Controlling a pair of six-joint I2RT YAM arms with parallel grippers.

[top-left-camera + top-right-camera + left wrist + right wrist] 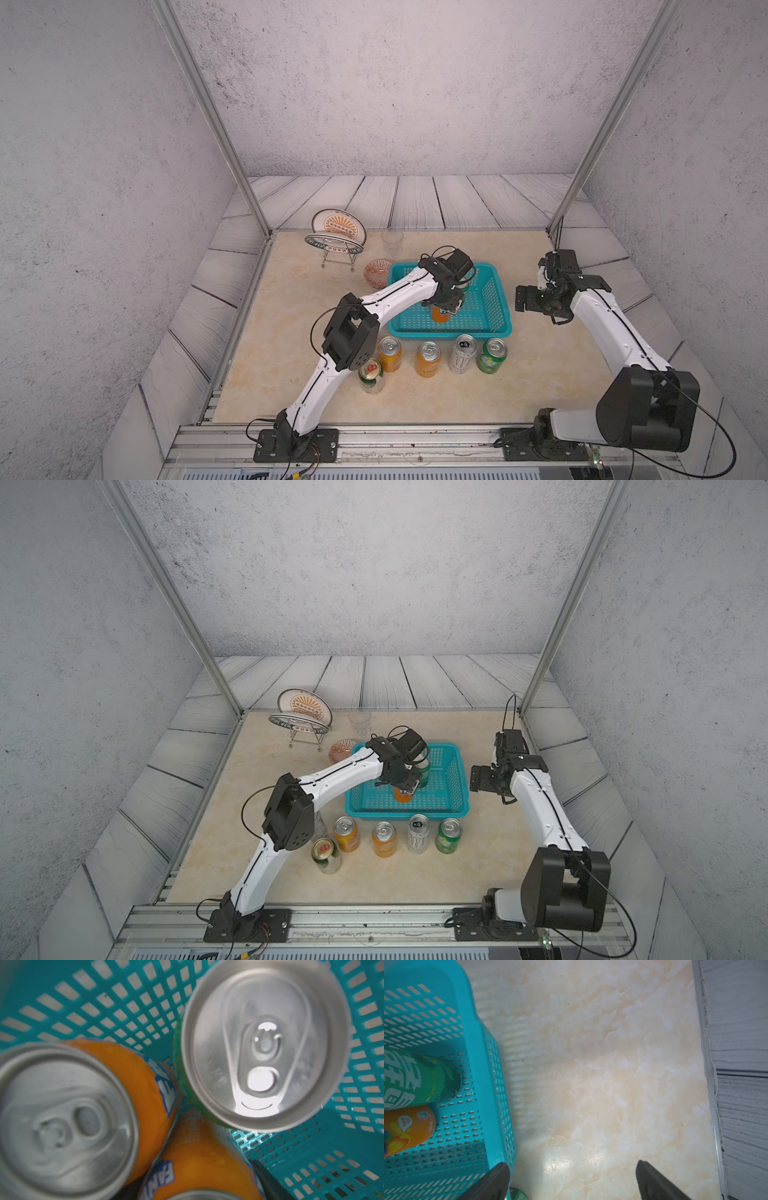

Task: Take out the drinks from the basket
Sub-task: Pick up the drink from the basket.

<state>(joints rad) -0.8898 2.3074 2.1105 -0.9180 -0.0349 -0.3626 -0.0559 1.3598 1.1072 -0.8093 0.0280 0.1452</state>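
Two white arms with black parallel grippers work over a beige marble-patterned tabletop (270, 332). The left arm rises from its base at the near edge to a raised elbow. It then reaches forward over the side wall of the rectangular turquoise plastic mesh basket (494, 299), wrist bent down.

The left gripper (444, 306) stands inside the basket over an upright orange aluminium can (440, 316). In the left wrist view its dark fingers (268, 1180) lie narrowly against opposite sides of this can, holding it. Whether the can's base rests on the floor cannot be told.

The right arm folds up from its base, wrist turned down beside the basket's right wall. The right gripper (571, 1169) hangs spread wide over bare tabletop, nothing between its fingers.

A second orange can (68, 1122) and a green can with a silver top (264, 1047) stand in the basket against the held can. The left wrist covers the second orange can in both top views and leaves only a sliver of the green one. The left wrist view is blurred and cuts off the held can's top.

Before the basket's near wall stand a left-end orange can (390, 353), a middle orange can (428, 359), a taller silver-white can with black markings (463, 353) and a right-end green can (492, 355). A gold-topped green can (371, 376) stands nearer, partly behind the left arm. A pale cylinder (319, 825) beside the elbow is too covered to identify.
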